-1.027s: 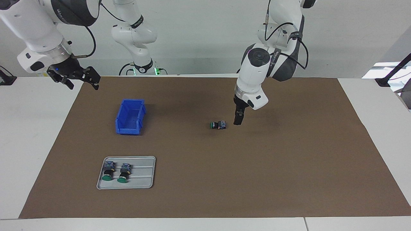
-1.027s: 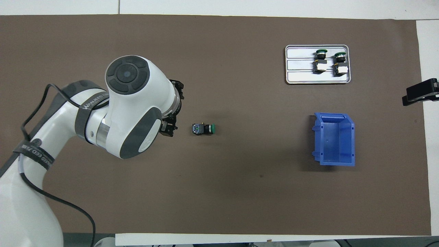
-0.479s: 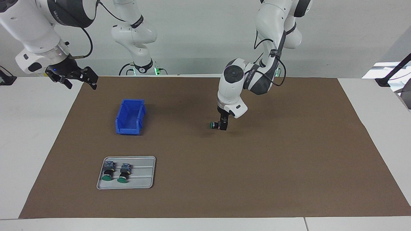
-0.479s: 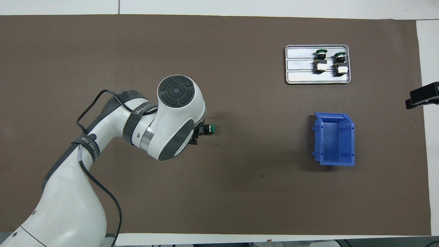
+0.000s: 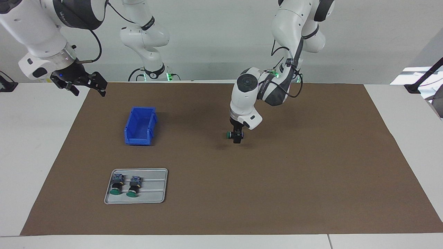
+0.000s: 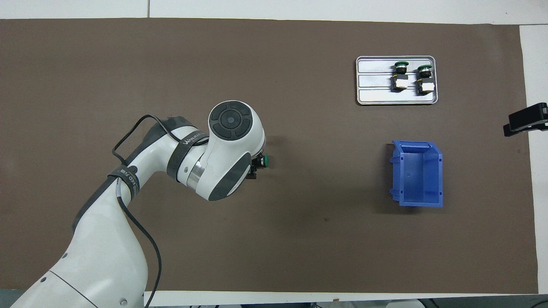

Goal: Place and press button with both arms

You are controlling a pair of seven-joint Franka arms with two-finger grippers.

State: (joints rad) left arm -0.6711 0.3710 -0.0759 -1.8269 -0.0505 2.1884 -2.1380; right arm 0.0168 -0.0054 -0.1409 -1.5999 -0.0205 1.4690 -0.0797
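The button (image 5: 230, 135) lies on its side mid-table (image 5: 277, 180), green cap toward the right arm's end, its body hidden by the left hand (image 5: 237, 137), which points straight down, fingers open around the button. The right hand (image 5: 80, 84), fingers apart, waits above the table's edge.

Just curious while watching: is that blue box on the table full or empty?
Empty. The overhead view looks straight into the blue bin and shows only its bare floor; the facing view shows nothing inside either.
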